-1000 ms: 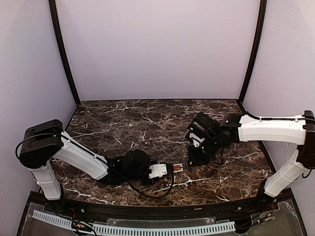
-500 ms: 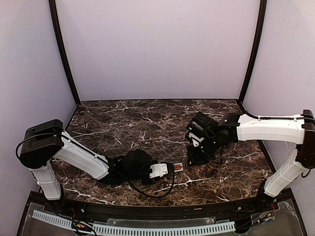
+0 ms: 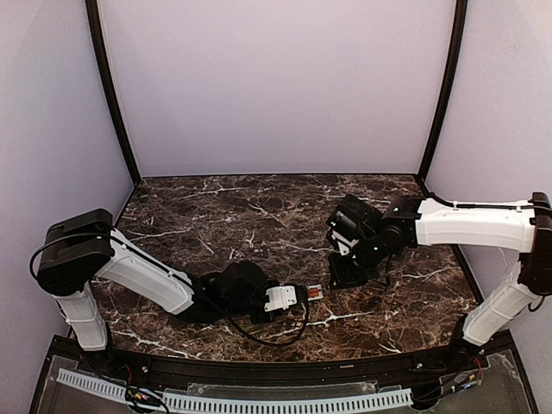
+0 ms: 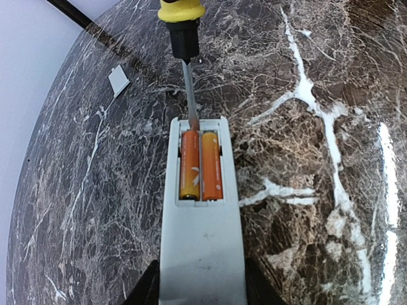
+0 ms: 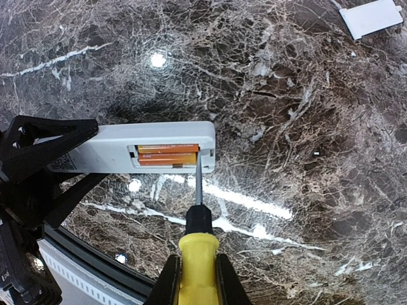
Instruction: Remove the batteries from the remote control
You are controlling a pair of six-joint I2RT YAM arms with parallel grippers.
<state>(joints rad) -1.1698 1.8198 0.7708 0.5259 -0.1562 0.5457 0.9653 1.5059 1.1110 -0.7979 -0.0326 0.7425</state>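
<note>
the remote control (image 4: pixel 202 254) is clamped by one end between the left fingers (image 4: pixel 150 291), back up, low at the marble tabletop (image 4: pixel 331 210), with both batteries (image 4: pixel 201 166) side by side in its open bay. the right fingers (image 5: pixel 170 286) grip the yellow handle of a screwdriver (image 5: pixel 198 251), whose tip meets the end of one battery at the bay's edge. a small cover (image 5: pixel 371 17) lies well apart.

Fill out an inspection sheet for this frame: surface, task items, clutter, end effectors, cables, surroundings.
Surface: dark marbled table.
Job's things: remote control back-up, bay open; both batteries seated side by side.
Clutter: cover lying apart from the remote.
End effectors: left end effector clamps the remote's end; right end effector holds screwdriver, tip at the bay's end.
Cables: black cable looped beside left wrist.
Surroundings: lilac walls, black posts.
</note>
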